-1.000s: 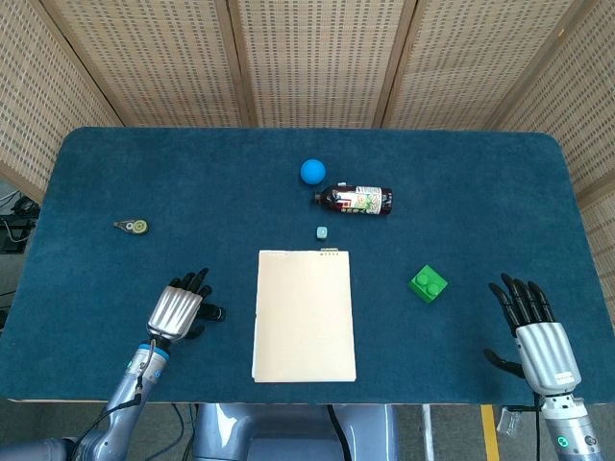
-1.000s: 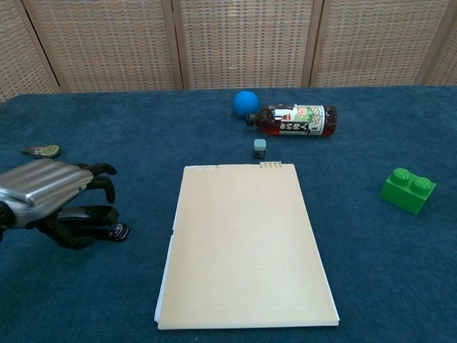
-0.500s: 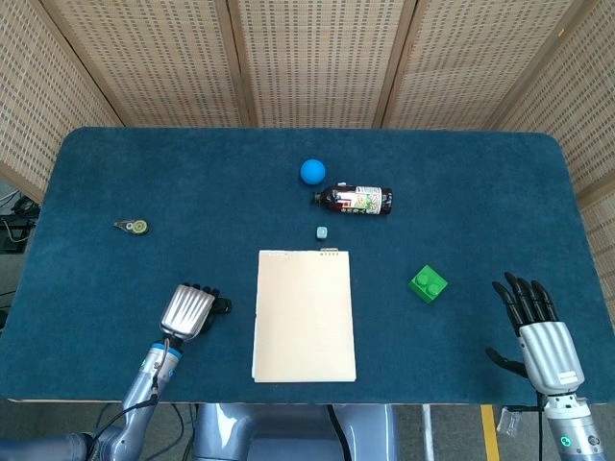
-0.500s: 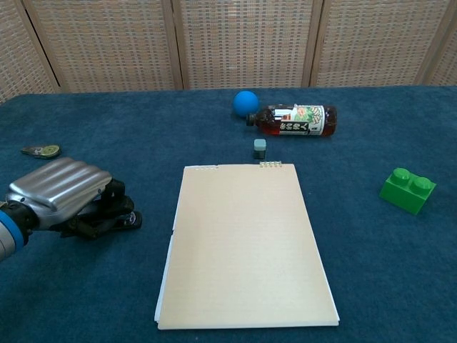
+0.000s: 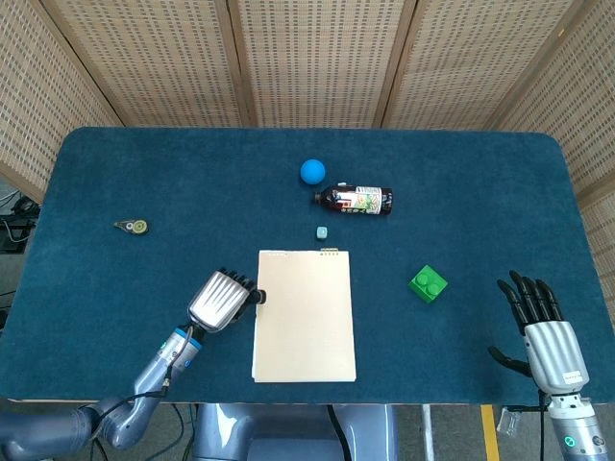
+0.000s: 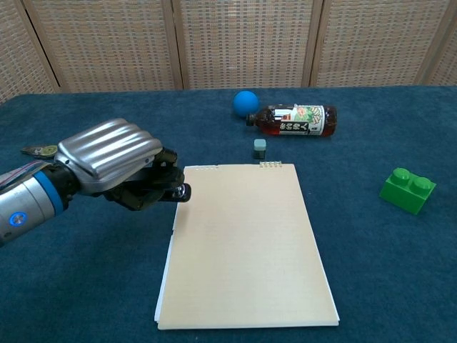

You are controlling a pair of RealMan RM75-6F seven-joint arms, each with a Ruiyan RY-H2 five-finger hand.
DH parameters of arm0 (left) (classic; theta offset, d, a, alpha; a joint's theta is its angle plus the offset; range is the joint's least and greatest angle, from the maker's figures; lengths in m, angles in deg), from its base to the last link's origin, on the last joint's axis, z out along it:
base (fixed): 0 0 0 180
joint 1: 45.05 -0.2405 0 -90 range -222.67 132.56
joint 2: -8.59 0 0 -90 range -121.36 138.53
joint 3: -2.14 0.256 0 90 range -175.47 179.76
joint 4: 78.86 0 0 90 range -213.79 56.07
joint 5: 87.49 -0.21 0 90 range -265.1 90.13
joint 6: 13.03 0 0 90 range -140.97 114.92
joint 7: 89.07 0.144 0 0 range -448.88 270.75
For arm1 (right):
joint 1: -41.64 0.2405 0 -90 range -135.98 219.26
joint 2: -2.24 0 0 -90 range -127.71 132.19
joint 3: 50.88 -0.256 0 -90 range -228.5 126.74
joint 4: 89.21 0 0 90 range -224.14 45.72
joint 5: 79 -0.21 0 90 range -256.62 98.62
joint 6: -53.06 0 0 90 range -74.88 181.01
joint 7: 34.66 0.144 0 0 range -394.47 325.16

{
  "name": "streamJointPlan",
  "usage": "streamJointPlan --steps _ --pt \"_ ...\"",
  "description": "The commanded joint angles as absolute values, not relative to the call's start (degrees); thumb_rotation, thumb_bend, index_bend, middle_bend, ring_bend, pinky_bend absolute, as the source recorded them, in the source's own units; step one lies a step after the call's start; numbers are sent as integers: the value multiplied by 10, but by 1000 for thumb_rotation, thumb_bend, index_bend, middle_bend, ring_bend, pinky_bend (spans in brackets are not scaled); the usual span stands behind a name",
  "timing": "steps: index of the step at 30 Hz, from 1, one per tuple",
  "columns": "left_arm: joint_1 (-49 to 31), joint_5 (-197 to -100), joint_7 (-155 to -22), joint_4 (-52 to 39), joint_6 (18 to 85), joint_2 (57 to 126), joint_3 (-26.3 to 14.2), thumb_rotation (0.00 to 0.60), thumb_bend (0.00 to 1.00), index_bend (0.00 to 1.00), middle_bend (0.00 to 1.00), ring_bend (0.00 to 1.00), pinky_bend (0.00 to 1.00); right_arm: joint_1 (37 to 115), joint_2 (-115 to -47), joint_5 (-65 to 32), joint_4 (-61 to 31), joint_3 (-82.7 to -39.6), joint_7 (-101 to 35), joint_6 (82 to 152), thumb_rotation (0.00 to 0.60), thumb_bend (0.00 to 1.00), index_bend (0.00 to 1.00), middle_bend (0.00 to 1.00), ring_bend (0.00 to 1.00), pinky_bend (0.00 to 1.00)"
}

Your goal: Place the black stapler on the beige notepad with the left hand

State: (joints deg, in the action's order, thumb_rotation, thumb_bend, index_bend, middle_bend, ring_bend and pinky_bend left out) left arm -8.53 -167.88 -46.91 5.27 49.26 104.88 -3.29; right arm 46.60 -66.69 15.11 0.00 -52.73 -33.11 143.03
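Two robot hands show over a blue tabletop (image 5: 115, 173). The left robot hand (image 5: 221, 300) (image 6: 118, 163) is raised just off the left edge of the beige notepad (image 5: 305, 314) (image 6: 246, 243), its fingers curled around the black stapler (image 6: 177, 191). Only the stapler's dark tip pokes out toward the notepad in the chest view; in the head view it is a small dark bit at the fingertips (image 5: 258, 296), reaching the notepad's left edge, and most of its body is hidden inside the grasp, so its exact tilt is hard to tell. The right robot hand (image 5: 543, 331) sits at the near right corner, well apart from everything, fingers spread and holding nothing.

The notepad lies flat in the near middle, its small spiral binding at the far edge. Just beyond that edge sits a small grey cube (image 5: 322, 232) (image 6: 260, 148). Farther back, a dark drink bottle (image 5: 354, 200) (image 6: 293, 119) lies on its side, with a blue ball (image 5: 312, 171) (image 6: 245, 102) just beside its cap end. A green toy brick (image 5: 428, 283) (image 6: 406, 190) rests to the right of the notepad. Far to the left lies a small correction tape dispenser (image 5: 132, 227), partly hidden behind the left arm in the chest view.
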Motion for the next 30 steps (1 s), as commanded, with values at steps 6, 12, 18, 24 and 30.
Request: streamJointPlan --steps 6,12,18,24,30 --pt "-49 -1658 -436 35 464 1102 -51 600 716 826 573 559 577 466 -659 139 -2 -534 -303 1429 600 141 0 0 0 0" --pt "-28 -1659 -413 0 455 1156 -50 600 704 801 549 554 561 466 -652 136 -4 -536 -276 1430 600 141 0 0 0 0" --pt "-15 -1654 -399 -16 448 1184 -49 600 700 767 516 531 544 467 -652 139 -5 -534 -273 1427 600 141 0 0 0 0" --pt "-13 -1638 -370 -20 442 1191 -42 600 558 603 332 369 388 468 -652 140 -3 -534 -273 1427 600 141 0 0 0 0" --pt "-17 -1611 -328 -12 444 1191 -39 600 404 272 23 87 103 467 -652 143 -3 -532 -276 1427 600 141 0 0 0 0"
